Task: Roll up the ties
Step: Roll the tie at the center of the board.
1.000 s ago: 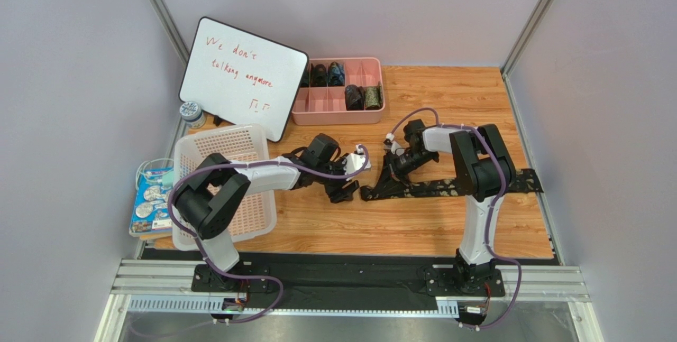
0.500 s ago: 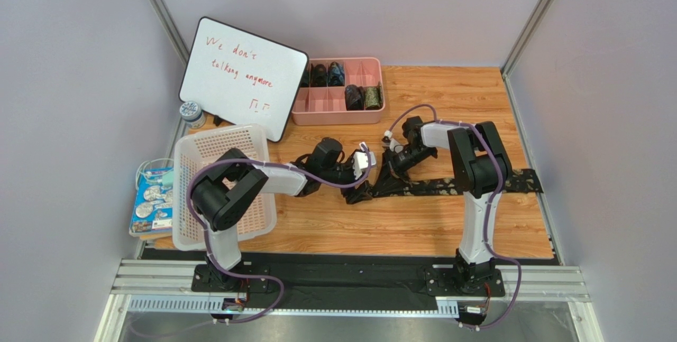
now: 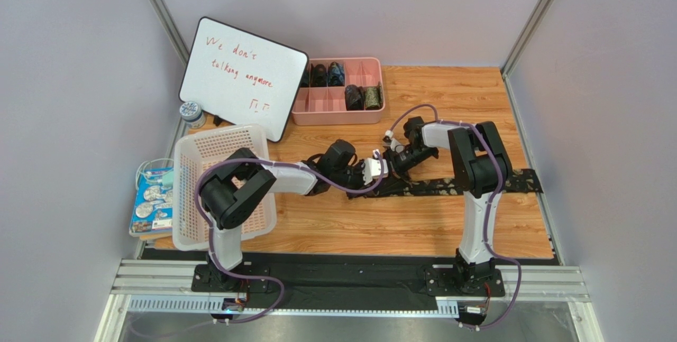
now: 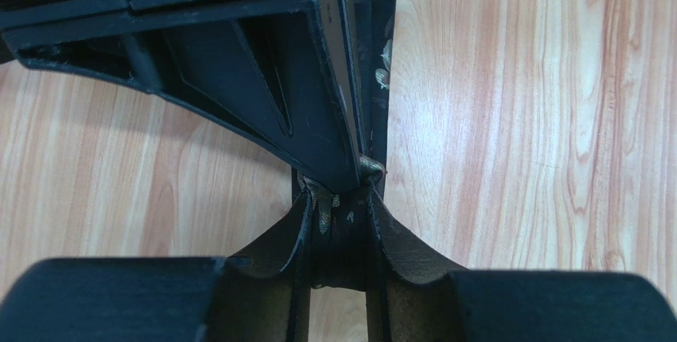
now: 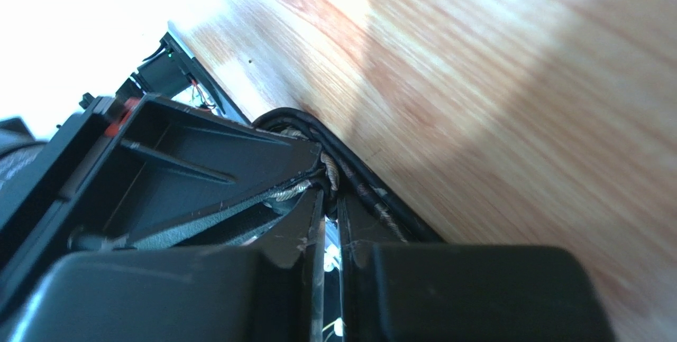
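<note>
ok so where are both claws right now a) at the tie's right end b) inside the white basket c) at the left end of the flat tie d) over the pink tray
c, the left claw and right claw meet at the left end of the tie, each shut on its fabric in the wrist views

Pale lilac-grey walls (image 3: pixel 357 9) are seen at the back and on both sides, joined at the rear corners by slanted metal posts (image 3: pixel 163 13). A light wood-grain table (image 3: pixel 357 231) is set between them, edged at the near side by a black strip (image 3: pixel 350 267) and a ribbed aluminium rail (image 3: pixel 350 304). In the right wrist view, a bright glare is cast on the wood.
</note>
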